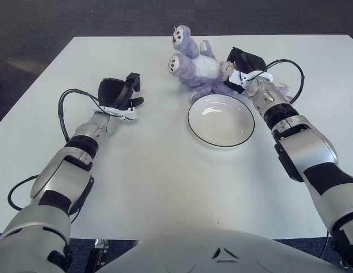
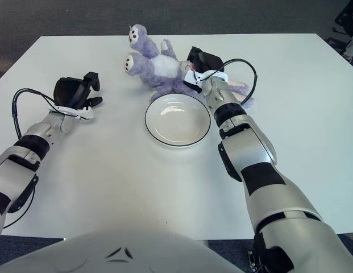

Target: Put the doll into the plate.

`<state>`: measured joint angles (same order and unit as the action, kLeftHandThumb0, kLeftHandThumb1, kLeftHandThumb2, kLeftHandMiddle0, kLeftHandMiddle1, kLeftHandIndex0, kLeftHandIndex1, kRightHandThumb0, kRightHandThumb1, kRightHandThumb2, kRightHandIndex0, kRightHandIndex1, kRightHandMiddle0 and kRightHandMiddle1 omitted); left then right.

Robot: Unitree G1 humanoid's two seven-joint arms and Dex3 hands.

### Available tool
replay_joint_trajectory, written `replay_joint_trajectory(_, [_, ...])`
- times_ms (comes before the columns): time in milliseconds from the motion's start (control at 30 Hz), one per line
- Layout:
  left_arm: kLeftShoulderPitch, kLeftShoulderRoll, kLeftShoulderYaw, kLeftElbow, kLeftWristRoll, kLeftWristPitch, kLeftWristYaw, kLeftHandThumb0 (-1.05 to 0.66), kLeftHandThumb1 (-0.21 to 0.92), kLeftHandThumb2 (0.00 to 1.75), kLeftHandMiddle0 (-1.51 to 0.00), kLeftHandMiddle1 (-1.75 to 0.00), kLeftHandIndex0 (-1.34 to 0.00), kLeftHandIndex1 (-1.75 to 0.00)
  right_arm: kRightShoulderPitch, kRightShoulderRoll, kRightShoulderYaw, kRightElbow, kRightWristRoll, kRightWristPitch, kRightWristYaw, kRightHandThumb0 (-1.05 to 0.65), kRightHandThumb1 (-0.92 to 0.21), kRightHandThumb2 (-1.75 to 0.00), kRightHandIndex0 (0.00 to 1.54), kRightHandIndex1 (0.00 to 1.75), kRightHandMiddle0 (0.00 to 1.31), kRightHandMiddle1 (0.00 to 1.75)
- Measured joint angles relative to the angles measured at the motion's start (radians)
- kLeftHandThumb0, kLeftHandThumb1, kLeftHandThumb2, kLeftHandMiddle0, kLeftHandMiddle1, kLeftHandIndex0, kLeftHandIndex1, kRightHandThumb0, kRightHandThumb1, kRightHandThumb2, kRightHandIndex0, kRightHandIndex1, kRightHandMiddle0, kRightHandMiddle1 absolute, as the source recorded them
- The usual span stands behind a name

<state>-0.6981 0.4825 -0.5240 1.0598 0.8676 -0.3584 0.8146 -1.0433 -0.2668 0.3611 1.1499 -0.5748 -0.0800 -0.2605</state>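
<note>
Broad bare white table (image 1: 165, 193) lies nearest; mid-table sits the white bowl-like plate (image 1: 221, 120), with the left hand (image 1: 116, 94) well to its left, fingers curled around nothing. Just past the plate's far rim lies the purple plush doll (image 1: 199, 69) — outside it — and the right hand (image 1: 244, 67) presses its right side, fingers apparently closed on the plush.

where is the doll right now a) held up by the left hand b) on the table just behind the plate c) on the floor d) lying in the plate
b, the purple doll lies on the table just beyond the far rim of the plate, which holds nothing, with the right hand on the doll and the left hand apart to the left.
</note>
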Motion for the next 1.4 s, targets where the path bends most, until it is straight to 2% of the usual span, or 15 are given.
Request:
replay_joint_trajectory(133, [-0.005,-0.001,-0.007,0.011,-0.001,-0.007,0.010,-0.45,0.42,1.18,-1.23,-1.75,-0.53,-1.75,0.000,-0.001,-0.032,-0.011,0.028,0.031,0.019,0.00,0.01,-1.60,0.95,1.47,0.65,1.75])
replay_joint_trajectory(500, [-0.014,-0.005,-0.034,0.021,-0.001,-0.002,0.029,-0.44,0.44,1.17,-1.22,-1.75,-0.52,-1.75,-0.014,-0.018,-0.073,-0.016,0.061,0.032,0.042,0.00,0.03,-1.60,0.98,1.41,0.67,1.75])
replay_joint_trajectory(667, [-0.017,-0.006,-0.047,0.023,-0.001,0.004,0.032,-0.44,0.45,1.15,-1.22,-1.75,-0.51,-1.75,-0.036,-0.033,-0.085,-0.017,0.068,0.041,0.042,0.00,0.04,-1.62,0.98,1.43,0.68,1.75])
replay_joint_trajectory(867, [-0.026,-0.007,-0.067,0.028,-0.001,0.009,0.037,-0.44,0.45,1.14,-1.22,-1.75,-0.50,-1.75,-0.071,-0.045,-0.116,-0.043,0.094,0.089,0.068,0.00,0.04,-1.61,0.99,1.40,0.67,1.75])
replay_joint_trajectory(1133, [-0.035,-0.010,-0.082,0.043,0.000,0.010,0.043,-0.44,0.46,1.14,-1.23,-1.75,-0.50,-1.75,-0.077,-0.067,-0.135,-0.145,0.106,0.145,0.125,0.00,0.03,-1.59,0.99,1.40,0.66,1.75])
replay_joint_trajectory(1400, [-0.040,-0.012,-0.091,0.048,0.000,0.015,0.047,-0.44,0.46,1.14,-1.23,-1.75,-0.51,-1.74,-0.052,-0.082,-0.169,-0.351,0.133,0.283,0.232,0.00,0.00,-1.57,0.97,1.40,0.65,1.75])
